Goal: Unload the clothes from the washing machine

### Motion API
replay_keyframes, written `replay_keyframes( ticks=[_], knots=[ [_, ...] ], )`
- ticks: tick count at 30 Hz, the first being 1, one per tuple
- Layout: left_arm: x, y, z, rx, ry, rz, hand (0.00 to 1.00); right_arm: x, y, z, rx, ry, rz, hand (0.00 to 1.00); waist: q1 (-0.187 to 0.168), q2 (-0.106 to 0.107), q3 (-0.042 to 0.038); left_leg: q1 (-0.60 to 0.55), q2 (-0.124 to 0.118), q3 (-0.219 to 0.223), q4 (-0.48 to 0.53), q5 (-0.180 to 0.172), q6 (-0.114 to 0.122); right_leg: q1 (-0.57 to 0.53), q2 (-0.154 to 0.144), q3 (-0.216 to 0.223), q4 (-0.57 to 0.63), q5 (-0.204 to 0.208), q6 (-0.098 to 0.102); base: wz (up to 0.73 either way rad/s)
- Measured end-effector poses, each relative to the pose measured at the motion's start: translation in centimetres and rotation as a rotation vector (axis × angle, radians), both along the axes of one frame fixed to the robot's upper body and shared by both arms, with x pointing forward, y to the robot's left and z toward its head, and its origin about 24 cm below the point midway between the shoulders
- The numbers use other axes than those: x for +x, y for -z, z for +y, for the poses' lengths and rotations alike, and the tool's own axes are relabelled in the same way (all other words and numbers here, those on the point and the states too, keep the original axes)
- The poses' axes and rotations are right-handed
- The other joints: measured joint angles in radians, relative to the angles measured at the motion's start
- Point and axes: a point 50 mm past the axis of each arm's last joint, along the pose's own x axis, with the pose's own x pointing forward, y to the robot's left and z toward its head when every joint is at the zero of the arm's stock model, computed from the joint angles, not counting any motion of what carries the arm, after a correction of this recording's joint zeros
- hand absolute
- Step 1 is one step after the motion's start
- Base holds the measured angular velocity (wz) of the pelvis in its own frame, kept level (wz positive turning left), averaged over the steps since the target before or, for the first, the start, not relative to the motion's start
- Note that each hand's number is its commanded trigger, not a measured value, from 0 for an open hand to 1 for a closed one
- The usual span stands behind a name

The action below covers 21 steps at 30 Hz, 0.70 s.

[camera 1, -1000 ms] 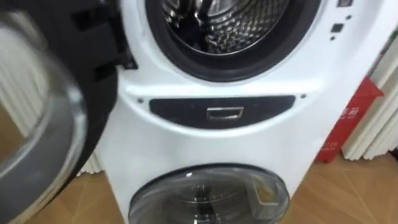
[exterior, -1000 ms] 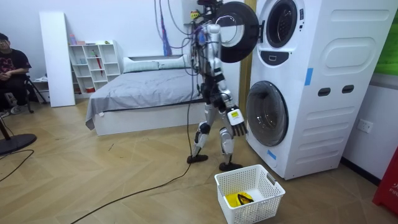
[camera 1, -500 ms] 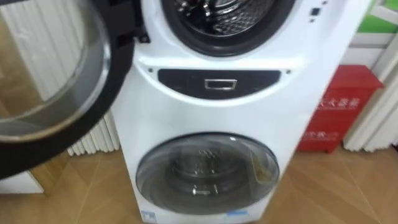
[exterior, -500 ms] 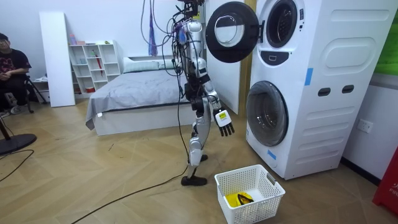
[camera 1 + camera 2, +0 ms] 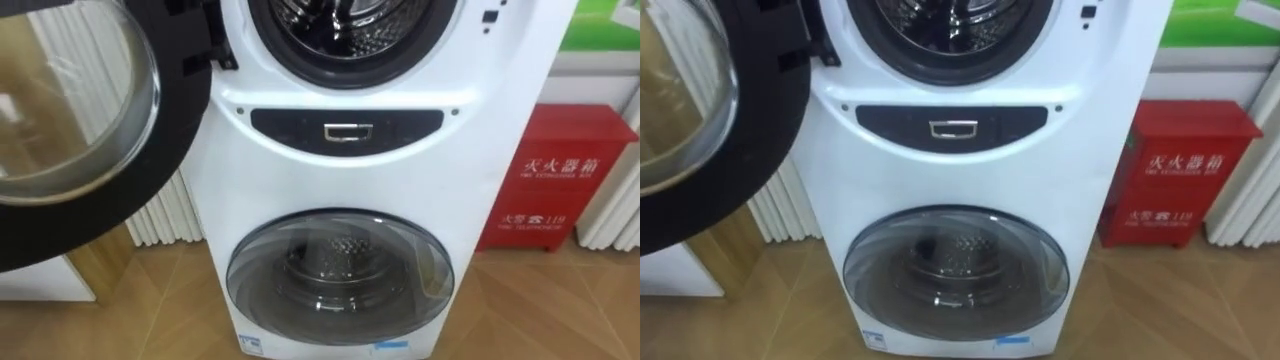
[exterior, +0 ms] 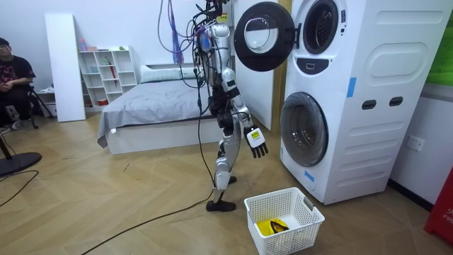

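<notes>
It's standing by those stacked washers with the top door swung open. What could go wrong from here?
The open upper door hangs at head height beside the robot; stepping closer, it might bump it. The basket sits near its feet, so a step could catch it. The upper drum is high; reaching in may upset its balance.

standing before the stacked washing machine (image 6: pixel 354 106), its upper door (image 6: pixel 263 35) swung open. my right hand (image 6: pixel 256 144) hangs low, fingers loose. white basket (image 6: pixel 297 237) on floor (image 6: pixel 106 205) nearby.
</notes>
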Motion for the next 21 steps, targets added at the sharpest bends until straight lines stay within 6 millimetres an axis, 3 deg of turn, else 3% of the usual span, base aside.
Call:
replay_keyframes(
  ticks=[3, 7, 10, 14, 15, 21],
  knots=[
    [-0.1, 0.0, 0.0, 0.000, -0.002, 0.001, 0.00, -0.1, 0.0, 0.1, 0.002, 0.001, -0.002, 0.00, -0.012, 0.000, 0.0007, 0.008, -0.012, -0.003, -0.016, -0.001, 0.003, 0.007, -0.009, -0.004, -0.010, 0.000, 0.006, 0.04],
    [-0.7, 0.1, 0.2, -0.015, -0.054, 0.009, 0.00, -0.4, 0.2, 0.4, 0.004, 0.004, 0.005, 0.00, -0.008, -0.014, 0.0085, 0.031, -0.016, 0.002, -0.042, -0.003, 0.005, 0.016, -0.013, -0.005, -0.008, 0.003, 0.010, -0.01],
    [-1.7, 0.2, 0.5, -0.027, -0.135, 0.018, 0.00, -0.8, 0.2, 0.1, -0.015, 0.019, 0.012, 0.00, -0.008, -0.013, 0.0081, 0.035, -0.019, 0.004, -0.048, -0.005, 0.008, 0.016, -0.016, -0.005, -0.009, 0.005, 0.013, -0.02],
    [-3.9, 0.4, 1.5, -0.058, -0.353, 0.033, 0.00, -2.1, 0.3, -0.5, -0.030, 0.063, 0.037, 0.00, -0.008, 0.005, 0.0066, 0.053, -0.027, 0.002, -0.058, -0.008, 0.012, 0.030, -0.022, -0.002, -0.012, 0.007, 0.018, 0.00],
    [-3.9, 0.4, 1.7, -0.064, -0.389, 0.029, 0.00, -2.4, 0.3, -0.5, -0.033, 0.066, 0.044, 0.00, -0.007, 0.008, 0.0029, 0.057, -0.028, 0.002, -0.061, -0.008, 0.013, 0.032, -0.023, 0.000, -0.012, 0.007, 0.018, -0.08],
    [-4.9, -0.1, 4.0, -0.078, -0.718, -0.034, 0.00, -4.1, 0.2, -1.8, -0.055, 0.145, 0.071, 0.00, 0.021, 0.047, 0.0073, 0.081, -0.032, 0.003, -0.065, -0.010, 0.016, 0.046, -0.028, 0.021, -0.009, 0.006, 0.020, -0.07]
  ],
)
